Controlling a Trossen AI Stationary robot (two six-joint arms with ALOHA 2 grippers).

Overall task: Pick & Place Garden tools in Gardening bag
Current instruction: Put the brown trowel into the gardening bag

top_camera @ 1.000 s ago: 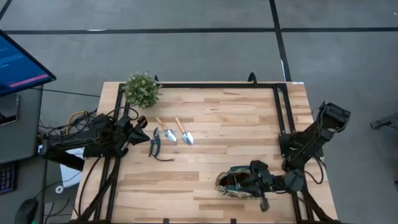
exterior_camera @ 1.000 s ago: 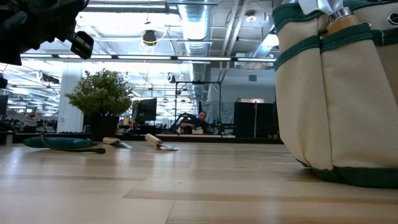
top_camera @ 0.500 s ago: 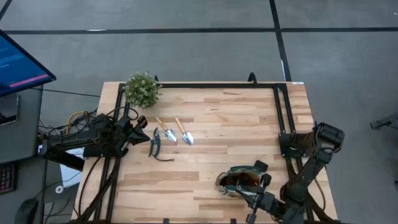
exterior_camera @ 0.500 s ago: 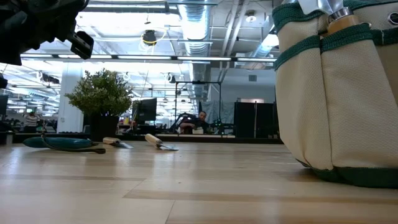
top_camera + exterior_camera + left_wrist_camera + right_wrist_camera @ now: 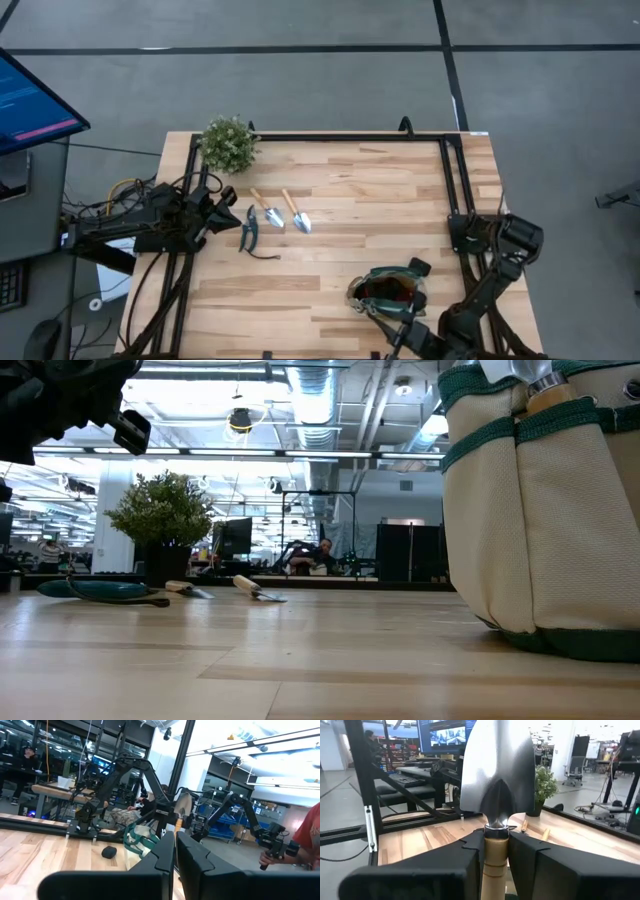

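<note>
Silver trowel (image 5: 496,775) upright, handle pinched between right fingers (image 5: 451,865); left fingers (image 5: 192,857) apparently pressed together.

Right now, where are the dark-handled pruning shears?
In the high view the dark-handled pruning shears lie on the table's left half, just left of two wooden-handled trowels, beside the waiting left claw.

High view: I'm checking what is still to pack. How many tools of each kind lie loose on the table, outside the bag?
Hand tools with wooden handles and silver metal heads: 2
Dark-handled pruning shears: 1
Total: 3
</note>
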